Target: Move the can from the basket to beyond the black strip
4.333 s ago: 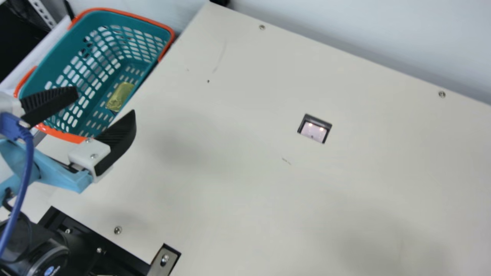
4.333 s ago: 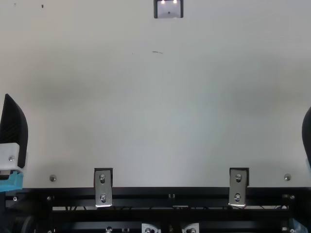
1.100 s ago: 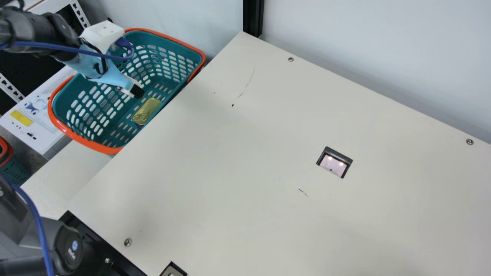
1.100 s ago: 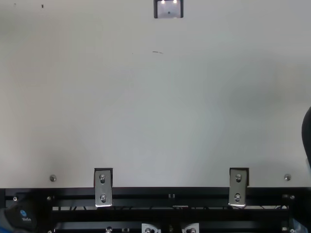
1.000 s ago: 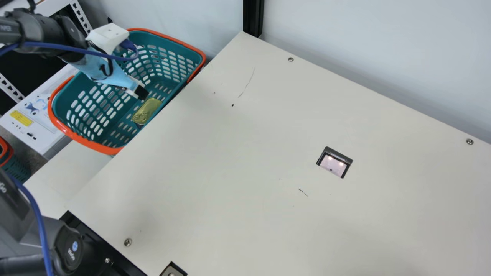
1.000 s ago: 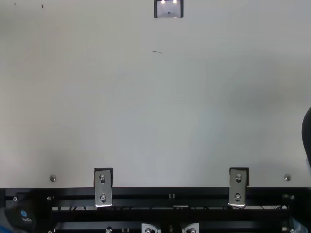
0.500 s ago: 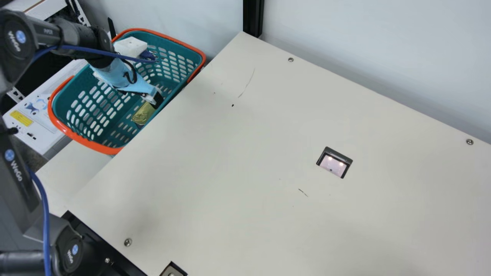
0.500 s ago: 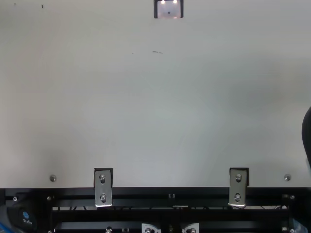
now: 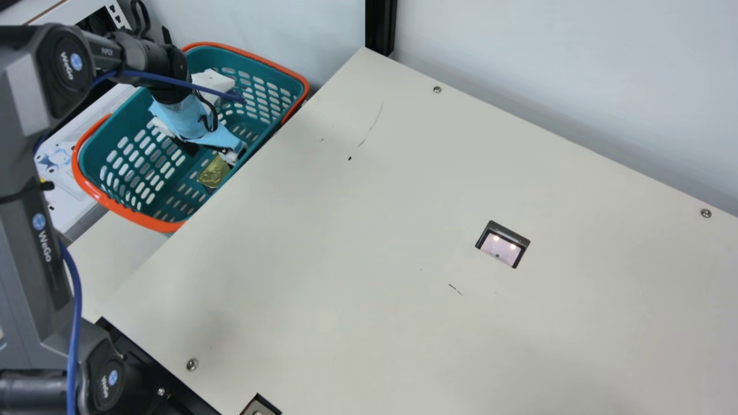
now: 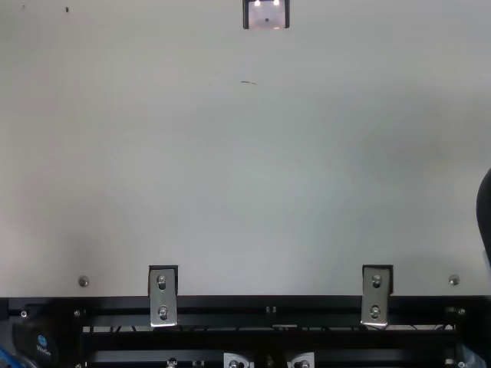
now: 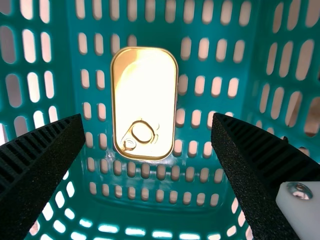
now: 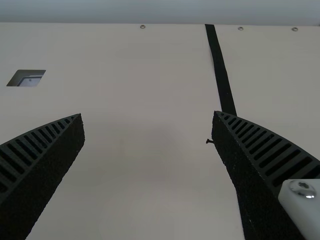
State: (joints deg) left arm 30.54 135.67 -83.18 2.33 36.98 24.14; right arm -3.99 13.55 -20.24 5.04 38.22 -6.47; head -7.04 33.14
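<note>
Evidently, the left gripper (image 9: pixel 222 138) hangs inside the basket (image 9: pixel 138 218), fingers spread above the can (image 11: pixel 145 100). The right gripper (image 10: pixel 484 211), over the table (image 10: pixel 245 169), is likewise spread.

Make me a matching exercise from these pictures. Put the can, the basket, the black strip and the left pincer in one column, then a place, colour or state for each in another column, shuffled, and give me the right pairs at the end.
Column one
1. can
2. basket
3. black strip
4. left pincer

Column two
A. stretches along the cream table
B. open, above the basket's floor
C. teal, edged in orange
D. golden, pull ring facing up

Right pairs: 1-D, 2-C, 3-A, 4-B
</note>
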